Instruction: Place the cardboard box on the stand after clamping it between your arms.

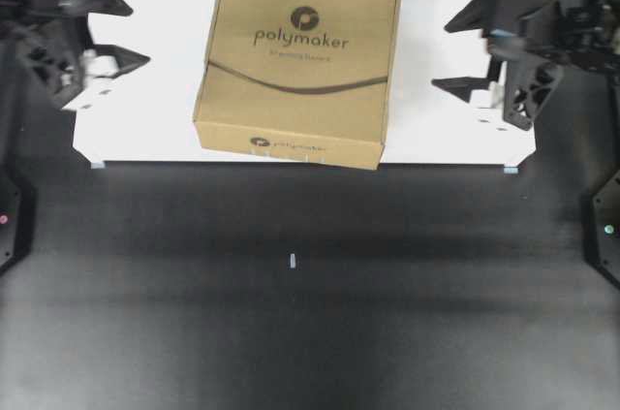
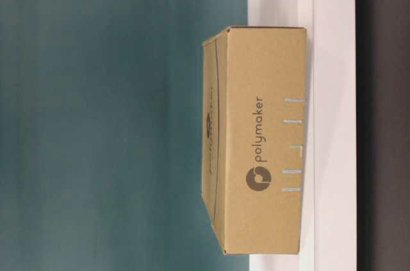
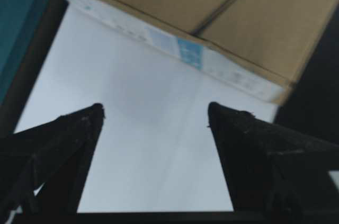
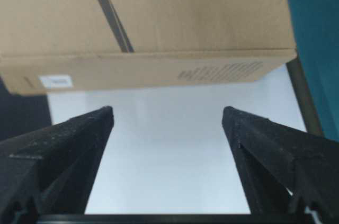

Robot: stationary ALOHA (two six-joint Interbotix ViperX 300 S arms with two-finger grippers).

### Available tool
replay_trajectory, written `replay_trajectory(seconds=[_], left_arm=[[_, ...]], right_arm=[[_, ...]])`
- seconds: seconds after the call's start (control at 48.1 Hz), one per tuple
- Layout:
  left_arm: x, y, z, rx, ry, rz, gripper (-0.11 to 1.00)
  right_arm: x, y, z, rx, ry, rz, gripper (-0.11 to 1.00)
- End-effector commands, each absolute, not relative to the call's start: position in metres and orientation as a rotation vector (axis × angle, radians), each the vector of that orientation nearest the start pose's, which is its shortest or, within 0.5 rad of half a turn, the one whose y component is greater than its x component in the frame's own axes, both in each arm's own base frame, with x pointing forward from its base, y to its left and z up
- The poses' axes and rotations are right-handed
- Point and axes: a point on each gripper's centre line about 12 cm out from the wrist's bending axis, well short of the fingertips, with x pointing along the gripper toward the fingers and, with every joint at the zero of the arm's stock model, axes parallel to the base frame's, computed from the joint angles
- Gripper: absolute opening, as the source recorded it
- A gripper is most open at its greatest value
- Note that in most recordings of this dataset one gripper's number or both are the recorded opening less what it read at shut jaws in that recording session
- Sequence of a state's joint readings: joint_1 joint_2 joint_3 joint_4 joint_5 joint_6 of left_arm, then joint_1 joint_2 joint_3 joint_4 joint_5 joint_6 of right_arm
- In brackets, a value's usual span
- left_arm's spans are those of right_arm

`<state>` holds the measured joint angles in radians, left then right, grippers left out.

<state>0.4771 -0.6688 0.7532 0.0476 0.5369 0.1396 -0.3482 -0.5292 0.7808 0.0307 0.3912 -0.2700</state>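
Well, my left gripper (image 3: 153, 113) stands with its two dark fingers (image 3: 69, 139) spread wide, nothing between them but the bare white top of the stand (image 3: 143, 150). My right gripper (image 4: 167, 115) is the same: fingers (image 4: 69, 144) parted as far as they go, holding nothing, with white surface showing in the gap. Neither pair touches the cardboard box (image 1: 300, 66).

From the left wrist view, the box's side, with a pale label along its lower edge, lies ahead of my fingertips and clear of them. From the right wrist view, the opposite side of the box, with a small white sticker and a patch of dark print, also sits ahead of the tips with a strip of stand between.

From overhead, the box rests flat on the stand (image 1: 455, 129), roughly at its middle, closed, so I cannot tell what it holds. Its front edge reaches the stand's near edge and seems to jut slightly past it. My left arm hangs over the stand's left end, my right arm over its right end, each well apart from the box.

The table-level view, turned sideways, shows the box's printed face sitting against the white platform.
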Motion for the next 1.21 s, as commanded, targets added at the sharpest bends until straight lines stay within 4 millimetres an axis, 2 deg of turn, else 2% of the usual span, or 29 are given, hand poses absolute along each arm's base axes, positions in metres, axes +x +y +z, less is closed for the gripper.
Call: replay_trajectory(seconds=[0.0, 0.27, 0.458, 0.666, 0.832, 0.978, 1.186], left_arm=[[0.215, 0.103, 0.32, 0.048, 0.56, 0.402, 0.77], [0.181, 0.063, 0.329, 0.047, 0.423, 0.318, 0.77], [0.164, 0.043, 0.336, 0.036, 0.339, 0.247, 0.77], [0.149, 0.026, 0.34, -0.052, 0.257, 0.179, 0.77], [0.146, 0.015, 0.343, -0.101, 0.217, 0.114, 0.77], [0.149, 0.009, 0.335, -0.104, 0.229, 0.076, 0.77], [0.156, 0.01, 0.333, -0.1, 0.203, 0.076, 0.77]], right_arm=[[0.264, -0.085, 0.284, -0.1, 0.578, -0.24, 0.79], [0.238, -0.054, 0.302, -0.033, 0.421, -0.198, 0.79], [0.221, -0.035, 0.306, 0.033, 0.362, -0.152, 0.79], [0.197, -0.016, 0.309, 0.12, 0.288, -0.094, 0.79], [0.174, -0.007, 0.309, 0.152, 0.22, -0.056, 0.79], [0.158, -0.005, 0.305, 0.15, 0.18, -0.045, 0.79], [0.151, -0.005, 0.303, 0.15, 0.16, -0.042, 0.79]])
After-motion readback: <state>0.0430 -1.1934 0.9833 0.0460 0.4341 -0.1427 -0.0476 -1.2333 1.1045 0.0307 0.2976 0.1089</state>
